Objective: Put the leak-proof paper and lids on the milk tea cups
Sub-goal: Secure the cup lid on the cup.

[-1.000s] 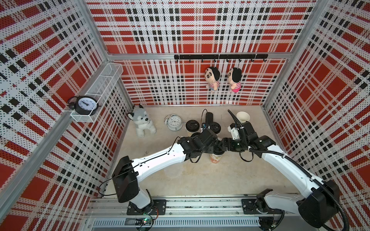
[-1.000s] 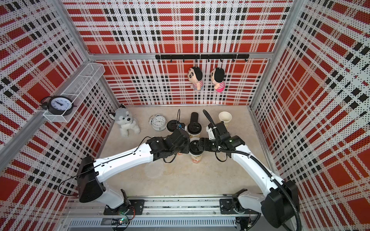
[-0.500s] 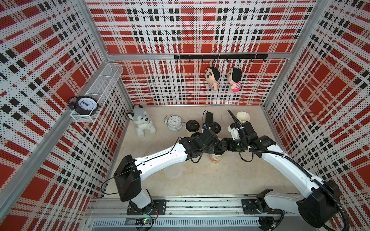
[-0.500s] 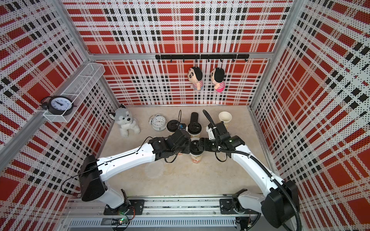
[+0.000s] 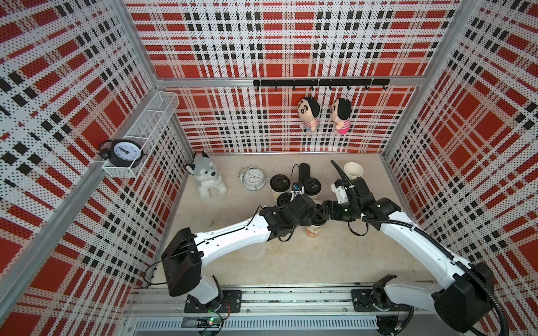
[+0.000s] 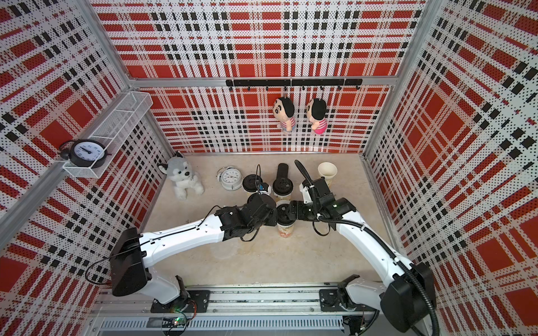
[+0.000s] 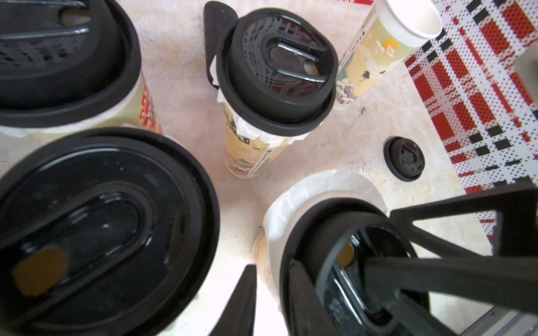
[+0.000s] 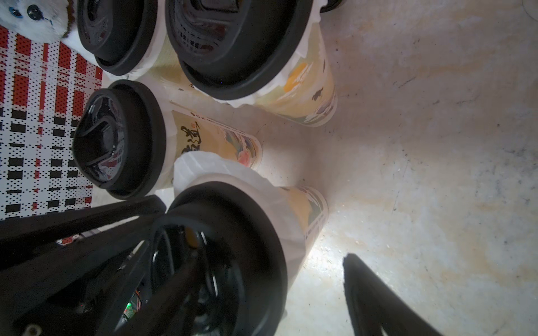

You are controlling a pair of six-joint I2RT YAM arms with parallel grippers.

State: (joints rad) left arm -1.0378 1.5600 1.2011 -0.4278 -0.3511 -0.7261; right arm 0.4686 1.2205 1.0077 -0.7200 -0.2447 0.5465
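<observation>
1. The fingers (image 7: 246, 296) of the left gripper (image 7: 272, 266) stand close together at the edge of the middle cup (image 5: 313, 232). One is outside the cup wall and the other is against the rim of its black lid (image 7: 320, 221). The wrist view is blurred there, so I cannot tell whether they actually pinch the rim.
2. The right gripper (image 6: 288, 213) is spread wide across the same lid from the opposite side. One finger (image 8: 366, 293) hangs clear of the cup with bare table between, and the other lies over the lid top. It has hold of nothing.
3. The paper (image 7: 320, 186) sits on this cup's mouth under the lid, its white crinkled edge sticking out around the rim.
4. Three more lidded cups (image 7: 253, 154) stand close together just behind. White paper shows beneath at least two of their lids.
5. An open cup (image 5: 353, 171) stands upright near the back right corner, apart from the group. A loose lid (image 7: 404, 158) lies flat on the table (image 5: 291, 261) near it.
6. A white clock (image 5: 254, 179) and a plush dog (image 5: 205, 180) sit to the left of the cups.
</observation>
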